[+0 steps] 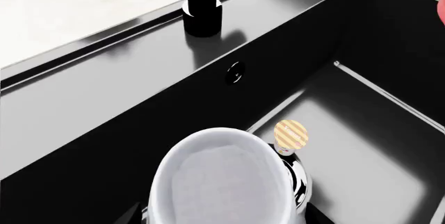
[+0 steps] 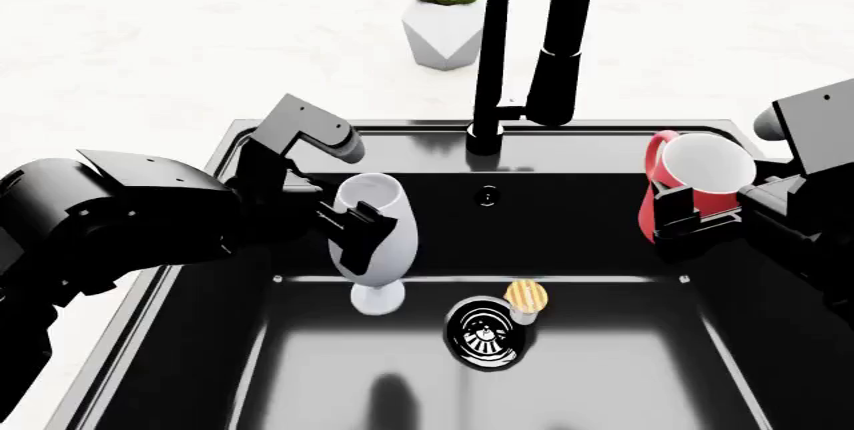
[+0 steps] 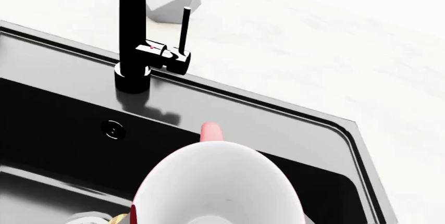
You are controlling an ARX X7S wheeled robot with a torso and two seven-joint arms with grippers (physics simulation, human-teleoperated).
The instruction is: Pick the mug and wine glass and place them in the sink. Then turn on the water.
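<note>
1. Our left claw (image 2: 358, 235) is clamped around the bowl of the wine glass (image 2: 372, 240), which is held upright in the air with its round foot well above the basin floor.
2. The left wrist view looks down into the glass's pale mouth, with the chrome drain (image 2: 483, 332) just beside it.
3. A small yellow striped object (image 2: 527, 297) lies next to the drain.
4. Our right claw (image 2: 694, 218) is closed on the red mug (image 2: 687, 185), which hangs above the sink's right side, near the rim, tilted so its white inside faces us.
5. The black faucet (image 2: 491, 50) rises from the sink's back ledge, with a potted plant (image 2: 443, 15) beyond it.
</note>
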